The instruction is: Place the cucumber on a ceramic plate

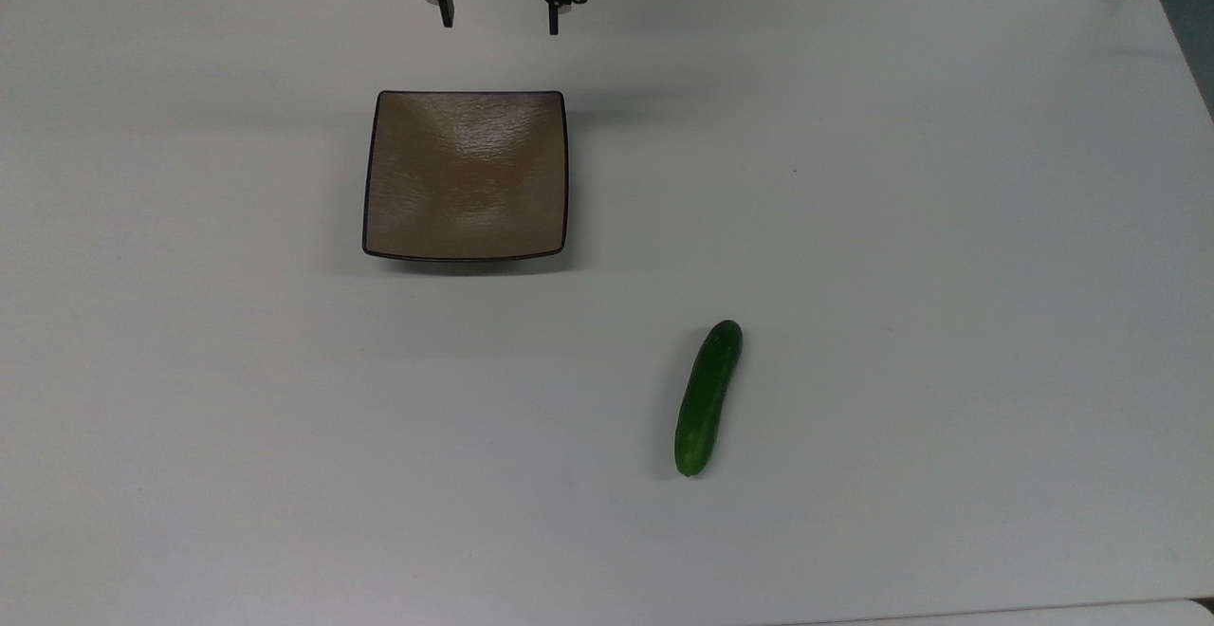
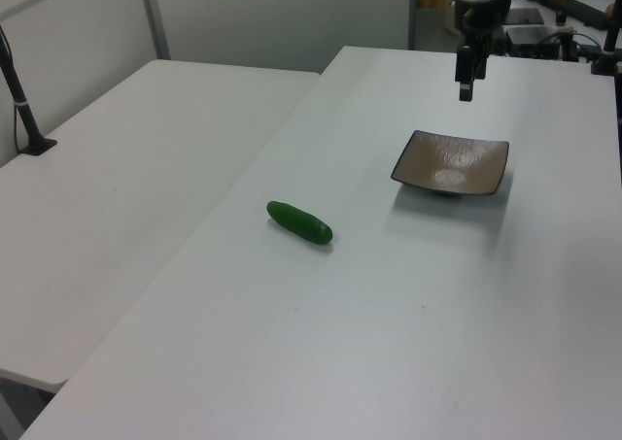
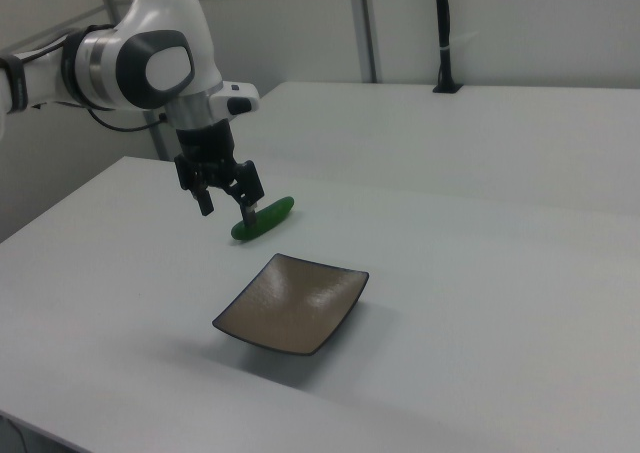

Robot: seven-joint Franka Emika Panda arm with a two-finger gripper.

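Reach for the cucumber not yet begun.

Going left to right in the top view, we see the square, glossy brown ceramic plate (image 1: 465, 174) bare on the white table (image 1: 948, 228), our black two-finger gripper (image 1: 500, 19) hanging just beyond the plate's far edge with fingers spread and empty, and the small dark green cucumber (image 1: 708, 398) lying well apart. We should cross over, align the fingers across its narrow width, and grip mid-length.

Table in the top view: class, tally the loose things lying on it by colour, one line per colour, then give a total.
Green: 1, the cucumber
Brown: 1, the ceramic plate
Total: 2, lying apart on the white table
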